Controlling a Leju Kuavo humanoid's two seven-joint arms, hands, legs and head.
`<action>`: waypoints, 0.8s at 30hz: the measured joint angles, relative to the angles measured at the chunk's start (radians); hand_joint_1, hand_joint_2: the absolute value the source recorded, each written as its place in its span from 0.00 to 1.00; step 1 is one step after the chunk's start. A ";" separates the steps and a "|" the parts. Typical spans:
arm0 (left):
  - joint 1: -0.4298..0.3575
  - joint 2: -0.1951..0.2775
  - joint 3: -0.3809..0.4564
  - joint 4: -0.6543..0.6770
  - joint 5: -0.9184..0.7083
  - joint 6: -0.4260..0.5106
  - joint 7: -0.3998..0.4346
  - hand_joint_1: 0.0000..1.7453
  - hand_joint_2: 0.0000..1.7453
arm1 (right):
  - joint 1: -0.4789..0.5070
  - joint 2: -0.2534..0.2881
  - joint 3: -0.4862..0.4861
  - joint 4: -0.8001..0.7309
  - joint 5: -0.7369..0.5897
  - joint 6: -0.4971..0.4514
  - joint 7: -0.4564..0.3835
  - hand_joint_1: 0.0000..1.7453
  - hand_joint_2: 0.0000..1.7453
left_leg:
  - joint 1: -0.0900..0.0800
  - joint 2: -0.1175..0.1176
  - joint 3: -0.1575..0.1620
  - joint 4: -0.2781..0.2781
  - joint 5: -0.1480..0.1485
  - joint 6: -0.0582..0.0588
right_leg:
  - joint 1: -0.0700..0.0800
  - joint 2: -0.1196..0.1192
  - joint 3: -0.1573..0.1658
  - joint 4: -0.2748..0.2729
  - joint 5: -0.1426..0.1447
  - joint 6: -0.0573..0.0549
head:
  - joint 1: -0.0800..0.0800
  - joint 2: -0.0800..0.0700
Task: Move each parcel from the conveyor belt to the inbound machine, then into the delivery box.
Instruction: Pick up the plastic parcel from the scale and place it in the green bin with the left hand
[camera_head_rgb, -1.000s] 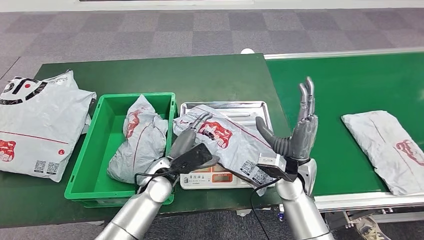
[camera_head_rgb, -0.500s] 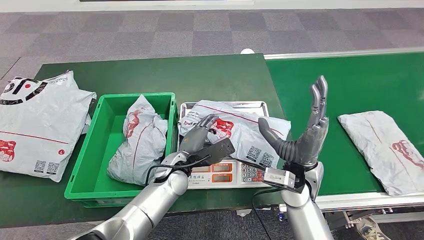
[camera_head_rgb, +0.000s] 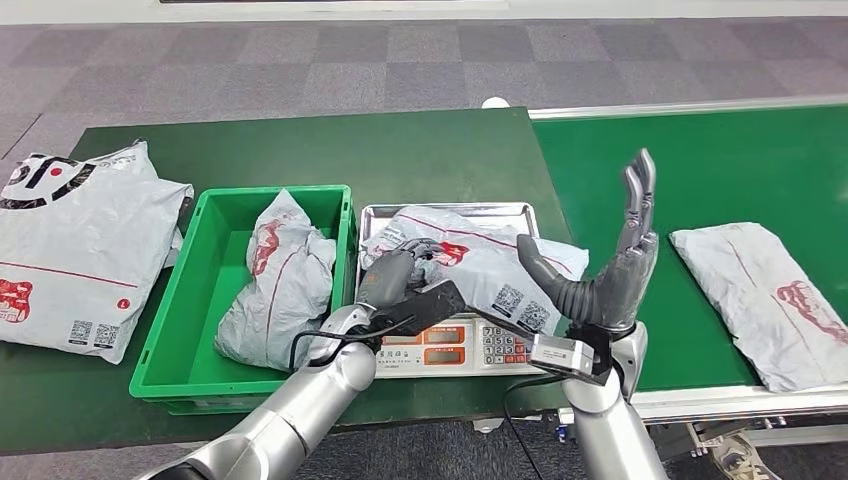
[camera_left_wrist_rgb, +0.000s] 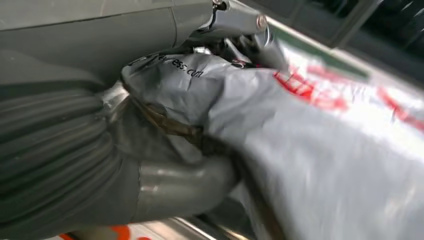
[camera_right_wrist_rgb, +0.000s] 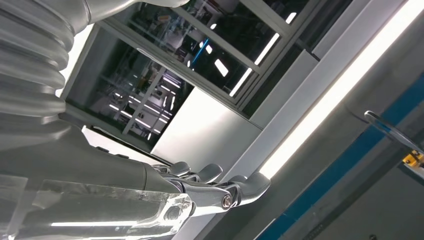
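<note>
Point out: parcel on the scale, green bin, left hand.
parcel on the scale (camera_head_rgb: 480, 262), head view, grey middle of the bag.
green bin (camera_head_rgb: 197, 268), head view, bare floor beside the bagged parcel.
left hand (camera_head_rgb: 392, 272), head view, back of the hand on the parcel.

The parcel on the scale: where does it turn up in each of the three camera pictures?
Head view: the parcel lies on the scale's steel tray, centre of the picture.
Left wrist view: the parcel takes up the right half, close up.
Right wrist view: not in it.
Shared landmark: the left hand gripping the parcel's edge.
</note>
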 joint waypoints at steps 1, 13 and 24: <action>0.005 0.000 0.005 -0.008 0.018 0.005 -0.021 1.00 1.00 | -0.002 0.000 0.000 0.002 -0.001 -0.002 0.000 0.00 1.00 | 0.000 0.000 0.000 0.000 0.000 0.000 | 0.000 0.000 0.000 0.000 0.000 0.000 | 0.000 0.000; 0.129 0.031 0.029 -0.273 0.287 0.072 -0.371 1.00 1.00 | -0.005 -0.001 0.000 0.012 -0.022 -0.028 -0.011 0.00 1.00 | 0.000 0.000 -0.001 0.000 0.000 0.000 | 0.000 0.000 -0.001 0.000 -0.001 0.000 | 0.000 0.000; 0.201 0.077 0.029 -0.494 0.267 0.165 -0.379 1.00 1.00 | -0.003 -0.001 0.000 0.012 -0.022 -0.037 -0.012 0.00 1.00 | 0.000 0.000 -0.001 0.000 0.000 0.000 | 0.000 0.000 -0.001 0.000 0.000 0.000 | 0.000 0.000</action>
